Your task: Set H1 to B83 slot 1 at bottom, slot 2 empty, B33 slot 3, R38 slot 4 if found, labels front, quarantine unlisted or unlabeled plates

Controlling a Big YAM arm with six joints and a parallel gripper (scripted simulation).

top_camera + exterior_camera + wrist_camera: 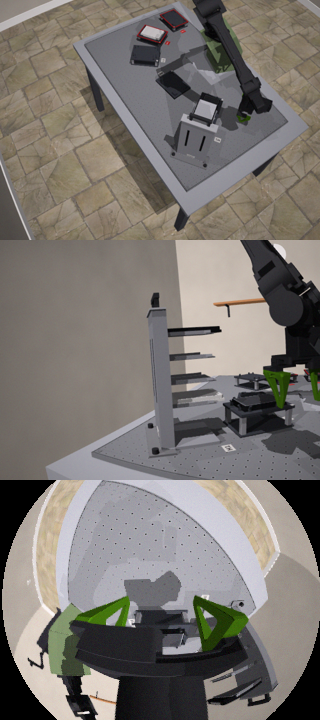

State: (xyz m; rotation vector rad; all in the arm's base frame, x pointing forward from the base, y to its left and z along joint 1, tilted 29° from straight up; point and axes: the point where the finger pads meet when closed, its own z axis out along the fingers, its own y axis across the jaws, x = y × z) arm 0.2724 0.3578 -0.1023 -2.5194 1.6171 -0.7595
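Wrist view is showing the tool with its two green fingers standing wide apart and nothing between them. From the side, the tool is hanging low over the desk, one green finger showing in front of a raised dark stand that is carrying a dark plate; whether finger and plate are touching cannot be told. From above, the tool is sitting just beside the front of the shelf tower, toward the desk's right edge.

The shelf tower is standing upright on its base with four shelves pointing toward the arm. A pale plate is lying on the bottom shelf, and a dark plate is lying on the top one; the two middle shelves are showing only thin dark edges. A small white label is lying on the desk by the tower's foot.

Farther off, a white plate is resting in a red-rimmed stand, a second red-rimmed stand is sitting beyond it, and a dark block is sitting near both.
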